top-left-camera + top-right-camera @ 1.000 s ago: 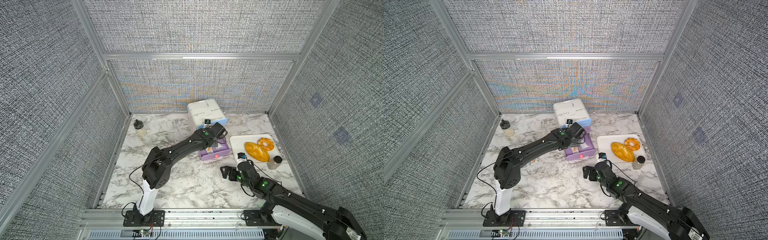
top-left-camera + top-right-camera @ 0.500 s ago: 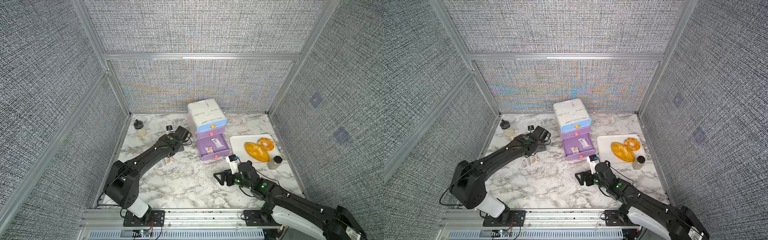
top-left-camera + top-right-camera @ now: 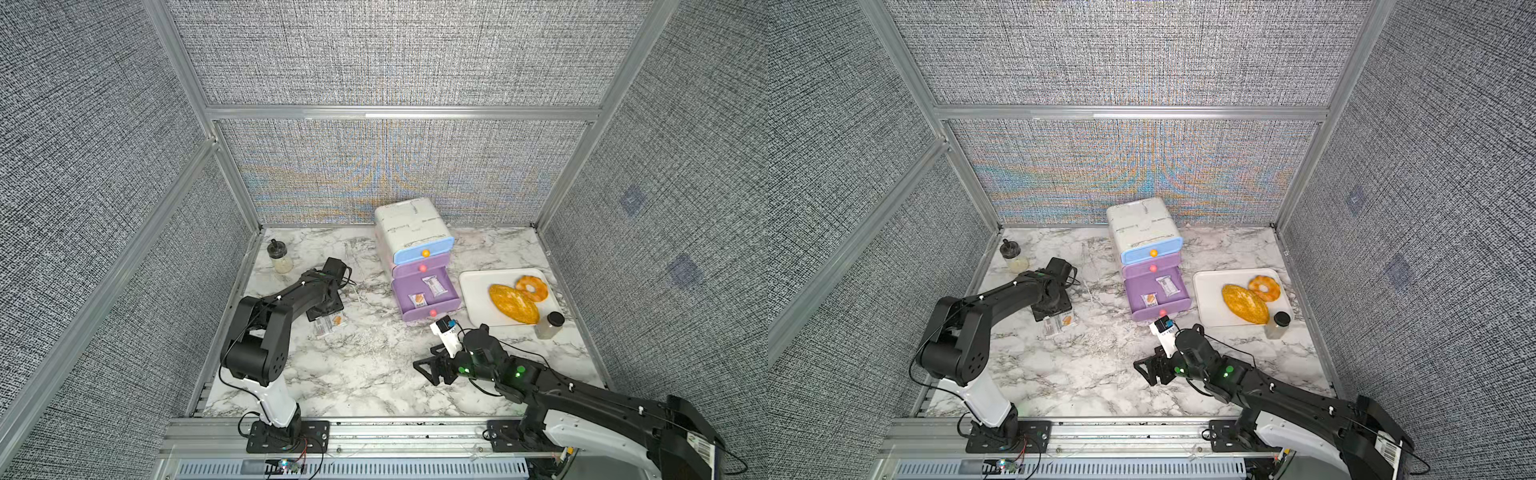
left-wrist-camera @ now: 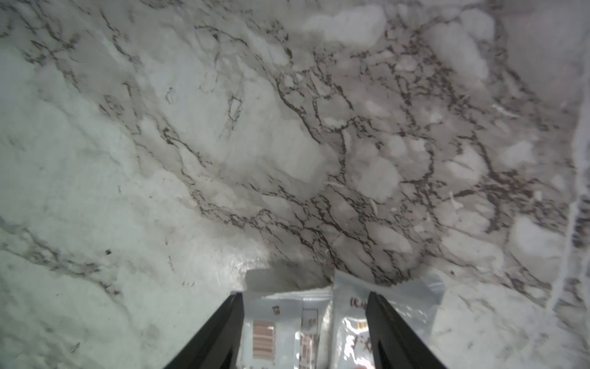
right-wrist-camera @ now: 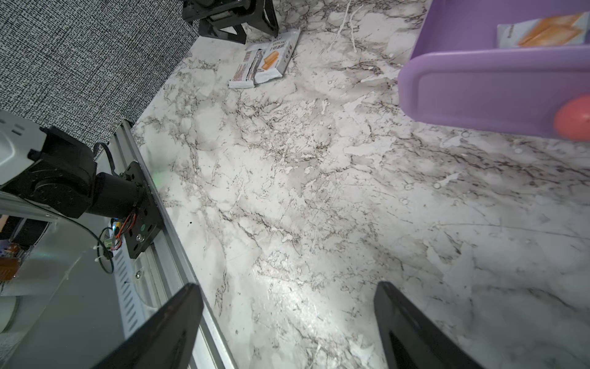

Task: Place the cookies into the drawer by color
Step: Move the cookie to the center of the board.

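Cookies (image 3: 330,325): neither gripper has one in hand, so here's how I'd play it, front of the table (image 3: 374,374) to the back.

Closest to you, the right gripper (image 5: 287,285) hangs low over bare marble, jaws wide apart with nothing between them. It's just in front of the drawer (image 3: 419,315). I'd park it there or pull it back a touch, since the carry from the left probably crosses that way.

Further in on the left, two white packets lie flat, touching side by side. The left gripper (image 4: 304,295) is right down on them, jaws apart and not clamped on anything as far as I can tell. In the left wrist view one finger (image 4: 223,322) sits at the outer edge of one packet, but the other finger (image 4: 389,326) lies over the neighbour. Close like that and you'll likely scrunch both or drag the second one along. Nudge sideways so only one packet sits between the fingers, press to the table, close slowly, then lift straight up.

Further back, the bottom purple drawer is pulled out with two white packets already inside, and the two drawers above it are shut. My guess is white goes there. Release low over the free space.
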`<move>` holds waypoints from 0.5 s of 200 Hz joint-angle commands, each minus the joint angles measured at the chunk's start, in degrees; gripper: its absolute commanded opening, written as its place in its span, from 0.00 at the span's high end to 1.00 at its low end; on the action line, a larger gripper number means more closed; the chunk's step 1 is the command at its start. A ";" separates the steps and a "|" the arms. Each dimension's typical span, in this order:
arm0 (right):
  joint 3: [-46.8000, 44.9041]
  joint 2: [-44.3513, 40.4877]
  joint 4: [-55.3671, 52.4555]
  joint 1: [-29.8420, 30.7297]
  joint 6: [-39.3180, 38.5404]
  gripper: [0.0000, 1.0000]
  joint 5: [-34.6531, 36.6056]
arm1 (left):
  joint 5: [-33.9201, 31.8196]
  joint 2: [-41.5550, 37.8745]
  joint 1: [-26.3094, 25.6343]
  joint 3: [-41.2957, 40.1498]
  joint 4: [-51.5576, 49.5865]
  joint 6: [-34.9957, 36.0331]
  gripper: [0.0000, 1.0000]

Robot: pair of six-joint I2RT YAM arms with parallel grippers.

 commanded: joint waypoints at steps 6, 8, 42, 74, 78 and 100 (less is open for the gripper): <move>1.39 1.82 -0.08 1.16 -0.54 0.11 2.96 | 4.45 1.95 0.62 -0.21 1.68 1.74 0.33; 1.43 1.99 -0.09 1.25 -0.52 0.11 3.12 | 4.75 2.00 0.60 -0.38 1.81 1.74 0.33; 2.75 4.87 -0.19 1.63 -0.57 0.12 4.79 | 8.89 -0.83 -0.10 -5.41 5.40 0.88 0.36; 5.15 8.51 -0.12 1.98 -0.97 0.12 5.94 | 9.33 -5.32 -3.14 -10.24 6.32 -1.14 0.37; 5.42 8.87 -0.10 1.99 -0.97 0.12 6.14 | 9.44 -6.00 -3.59 -11.01 6.53 -1.57 0.37; 6.97 10.98 0.16 2.36 -0.99 0.13 7.02 | 10.91 -10.12 -7.00 -16.14 9.00 -4.94 0.37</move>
